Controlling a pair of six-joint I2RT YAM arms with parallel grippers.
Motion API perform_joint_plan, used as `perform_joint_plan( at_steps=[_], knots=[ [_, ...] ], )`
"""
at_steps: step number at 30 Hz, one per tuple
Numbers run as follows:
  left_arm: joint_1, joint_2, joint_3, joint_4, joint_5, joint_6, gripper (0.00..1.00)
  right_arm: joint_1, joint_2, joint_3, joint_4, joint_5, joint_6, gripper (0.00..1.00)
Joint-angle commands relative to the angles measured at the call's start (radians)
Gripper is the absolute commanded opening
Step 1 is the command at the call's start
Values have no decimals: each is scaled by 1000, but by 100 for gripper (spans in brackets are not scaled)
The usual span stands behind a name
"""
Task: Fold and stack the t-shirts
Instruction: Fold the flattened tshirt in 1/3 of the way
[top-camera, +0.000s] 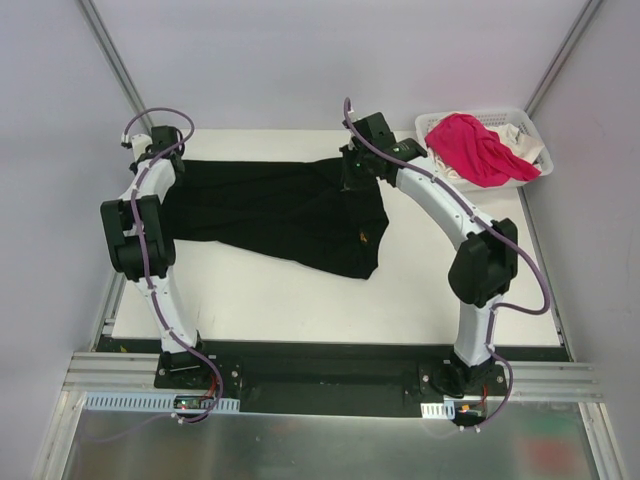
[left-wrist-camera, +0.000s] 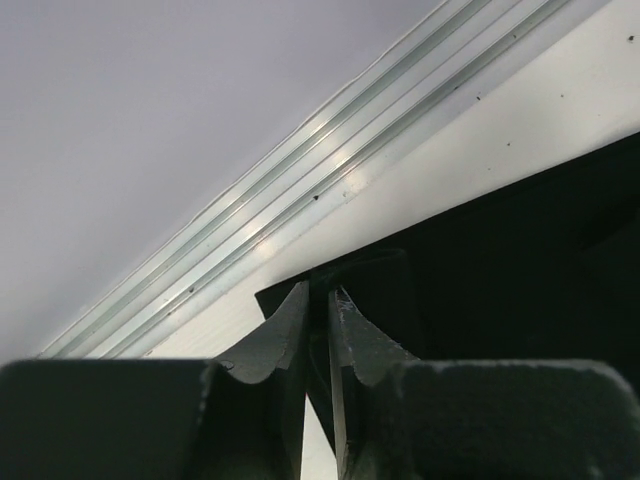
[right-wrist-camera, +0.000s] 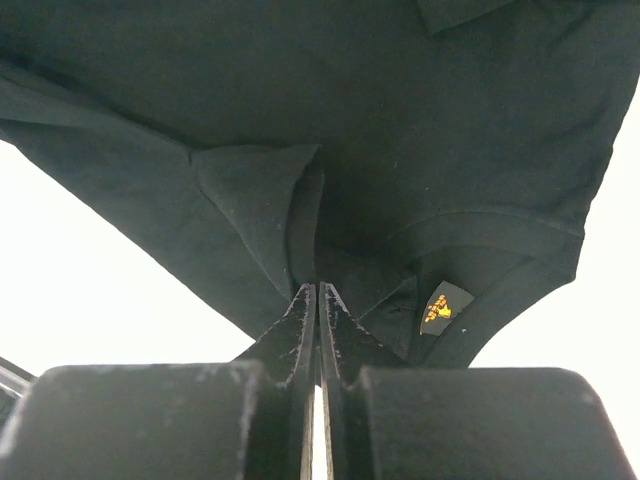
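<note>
— From above: black t-shirt (top-camera: 270, 205) spread on the table (top-camera: 300, 300); pink t-shirt (top-camera: 475, 150) in the basket (top-camera: 530, 125); the grips unseen.
— Wrist views: left gripper (left-wrist-camera: 322, 290) pinches its corner; right gripper (right-wrist-camera: 318, 290) hovers shut and empty above a fold near a yellow tag (right-wrist-camera: 437, 307).

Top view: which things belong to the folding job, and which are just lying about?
Job: black t-shirt; pink t-shirt; white t-shirt.
Lying about: white basket, holding the pink and white ones; table.

High camera behind the arms looks down over the whole bench (top-camera: 300, 300). Wrist cameras peer closely past the left pincer (left-wrist-camera: 322, 292) and right pincer (right-wrist-camera: 317, 290) at the same black shirt (top-camera: 280, 210).
</note>
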Motion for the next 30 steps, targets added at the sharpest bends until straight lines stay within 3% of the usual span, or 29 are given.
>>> perform_joint_plan(
  at_steps=[1,9,11,12,13,17,25,28,30],
  knots=[
    [-13,-4,49,6,-29,20,14,-1,9,13,21,-30,23,1],
    [-24,-30,60,8,-32,23,32,-1,20,4,21,-27,22,1],
    [-26,-47,61,9,-29,28,38,-1,27,6,15,-35,25,1],
    [-27,-53,61,8,-23,29,49,-1,35,10,7,-36,26,1],
    [-30,-59,66,11,-21,32,53,-1,38,12,6,-42,25,1],
    [-52,-93,67,22,-21,54,64,-1,66,35,-5,-42,34,1],
    [-70,-137,60,33,-13,69,65,-1,104,56,-14,-33,43,2],
    [-70,-148,55,37,-7,77,65,-3,119,59,-17,-29,42,8],
    [-72,-154,54,40,-7,81,65,-1,128,64,-17,-27,42,17]
  ],
)
